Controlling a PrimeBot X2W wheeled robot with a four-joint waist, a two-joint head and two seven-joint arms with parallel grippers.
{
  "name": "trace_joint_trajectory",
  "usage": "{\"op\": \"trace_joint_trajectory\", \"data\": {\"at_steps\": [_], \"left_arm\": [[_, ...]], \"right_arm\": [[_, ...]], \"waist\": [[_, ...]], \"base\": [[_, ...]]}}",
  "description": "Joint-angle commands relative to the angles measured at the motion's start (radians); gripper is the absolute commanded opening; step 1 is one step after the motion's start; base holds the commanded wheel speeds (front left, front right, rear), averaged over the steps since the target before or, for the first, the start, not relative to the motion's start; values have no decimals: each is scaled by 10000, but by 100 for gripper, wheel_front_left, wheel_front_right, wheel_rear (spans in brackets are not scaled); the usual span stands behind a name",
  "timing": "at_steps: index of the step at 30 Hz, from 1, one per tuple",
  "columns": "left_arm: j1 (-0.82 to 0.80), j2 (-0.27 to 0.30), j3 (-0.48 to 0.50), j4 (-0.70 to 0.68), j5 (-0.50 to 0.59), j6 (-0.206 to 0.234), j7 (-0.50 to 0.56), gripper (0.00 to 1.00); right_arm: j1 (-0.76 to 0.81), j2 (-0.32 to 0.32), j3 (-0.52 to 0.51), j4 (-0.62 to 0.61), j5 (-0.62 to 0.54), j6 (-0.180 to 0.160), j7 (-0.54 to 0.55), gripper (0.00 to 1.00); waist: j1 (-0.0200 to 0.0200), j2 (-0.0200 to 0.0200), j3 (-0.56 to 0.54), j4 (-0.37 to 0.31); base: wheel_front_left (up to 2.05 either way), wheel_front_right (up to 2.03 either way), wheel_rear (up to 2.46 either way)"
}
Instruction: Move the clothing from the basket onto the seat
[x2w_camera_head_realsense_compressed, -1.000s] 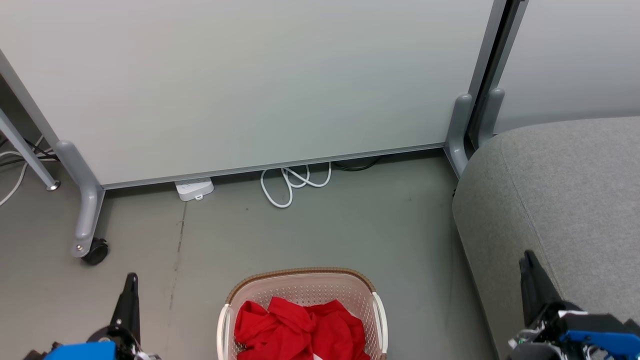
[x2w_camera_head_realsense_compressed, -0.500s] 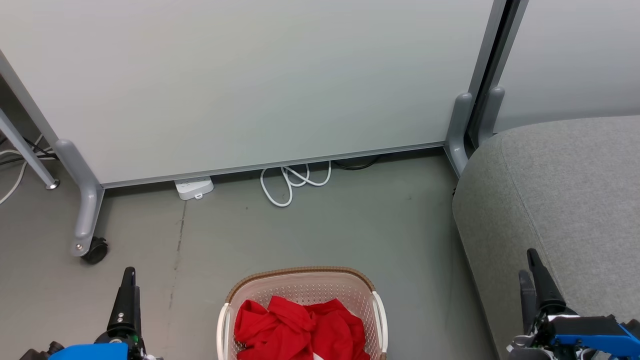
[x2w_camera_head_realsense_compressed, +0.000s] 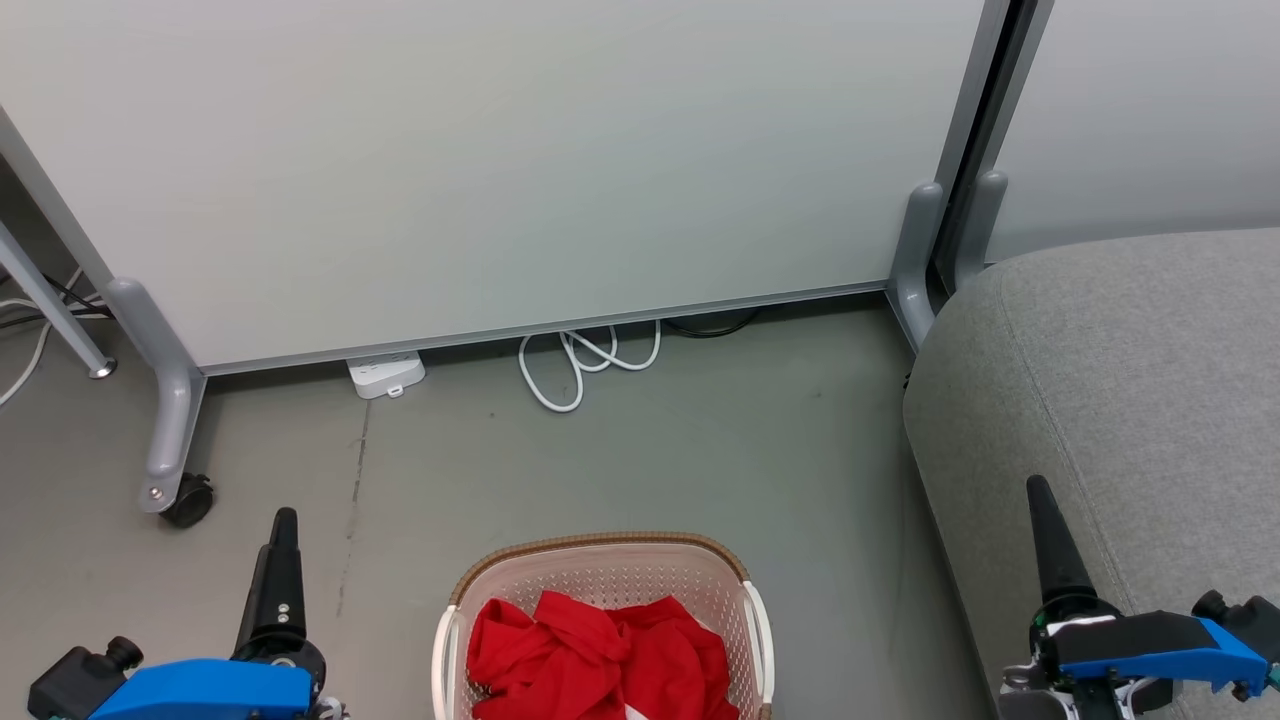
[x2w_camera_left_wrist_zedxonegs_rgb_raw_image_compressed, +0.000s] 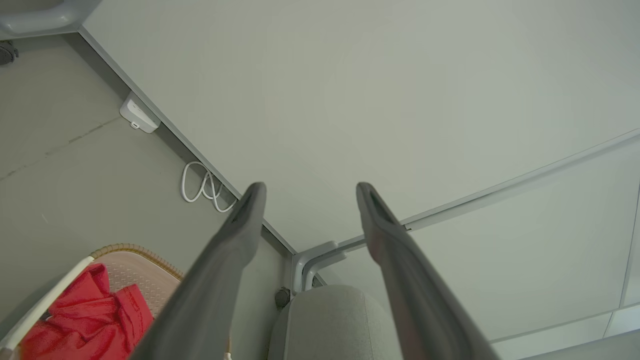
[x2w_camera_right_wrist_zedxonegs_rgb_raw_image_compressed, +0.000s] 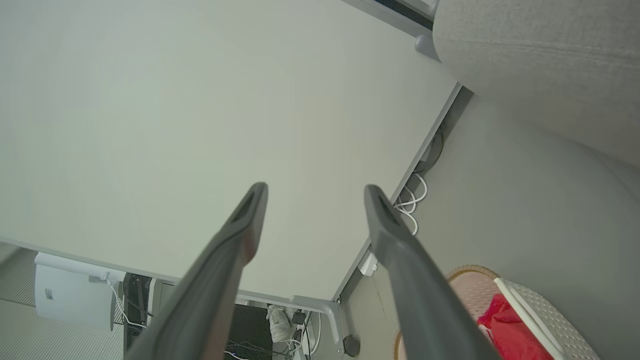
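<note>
Red clothing (x2w_camera_head_realsense_compressed: 600, 655) lies crumpled in the basket (x2w_camera_head_realsense_compressed: 600, 542) on the floor, its soft folds heaped and a sliver of white trim showing at the lower edge. The grey seat (x2w_camera_head_realsense_compressed: 1130, 380) stands apart to the right. The left gripper (x2w_camera_left_wrist_zedxonegs_rgb_raw_image_compressed: 310, 186) and right gripper (x2w_camera_right_wrist_zedxonegs_rgb_raw_image_compressed: 315, 189) hover either side of the basket, jaws spread wide, holding nothing. No garment is lifted yet, so the reach looks like the step in hand. The next move likely calls for a descent into the heap and a pinch on a raised fold.
</note>
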Motion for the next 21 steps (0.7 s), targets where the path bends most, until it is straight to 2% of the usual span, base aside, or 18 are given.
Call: {"op": "trace_joint_trajectory", "data": {"at_steps": [1, 2, 8, 21], "left_arm": [[-302, 116, -59, -211, 594, 43, -125, 100], [-314, 119, -129, -243, 1067, 74, -198, 100], [-343, 140, -325, -282, 2346, 142, -417, 100], [-374, 268, -825, -197, 4574, 277, -915, 100]], "right_arm": [[-264, -25, 112, -212, -500, 2, -113, 100], [-268, -28, 218, -244, -921, 2, -193, 100], [-271, -59, 488, -284, -2037, 3, -413, 100], [-303, -72, 859, -63, -4228, 3, -909, 100]], "waist": [[0, 0, 3, -4], [0, 0, 7, -7], [0, 0, 15, -10], [0, 0, -4, -12]], "base": [[0, 0, 0], [0, 0, 0], [0, 0, 0], [0, 0, 0]]}}
